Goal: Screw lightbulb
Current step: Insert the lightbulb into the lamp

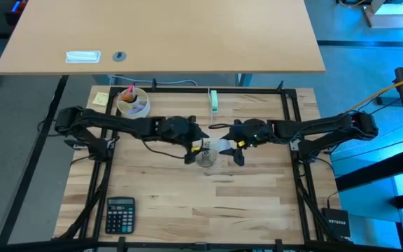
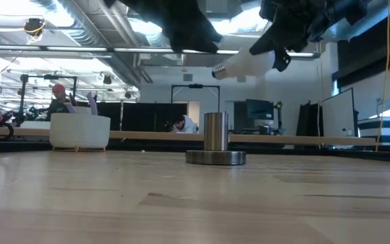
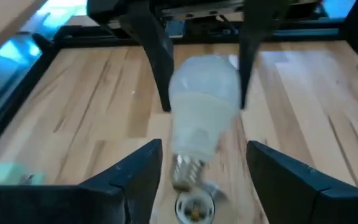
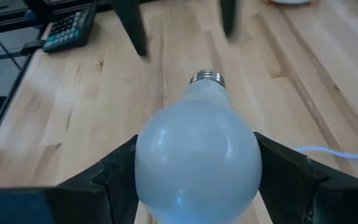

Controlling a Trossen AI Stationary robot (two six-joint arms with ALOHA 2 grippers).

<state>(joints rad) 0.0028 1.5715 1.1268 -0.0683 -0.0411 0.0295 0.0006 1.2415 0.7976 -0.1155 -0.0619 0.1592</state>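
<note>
Above the wooden desk (image 1: 257, 203), the lightbulb (image 2: 246, 66) is held in mid-air over the socket (image 2: 215, 157), grasped at its head by the right gripper (image 4: 197, 163); the left gripper (image 3: 201, 163) is kept alongside, jaws released.

Legible text: "NETGEAR" in white letters on flat black box (image 1: 336, 222), beside counter's right front corner.

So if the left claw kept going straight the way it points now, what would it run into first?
Most likely the lightbulb: its screw base sits between the left claw's open fingers, with the right claw gripping the bulb's head just beyond. How far apart they are is hard to judge.
</note>
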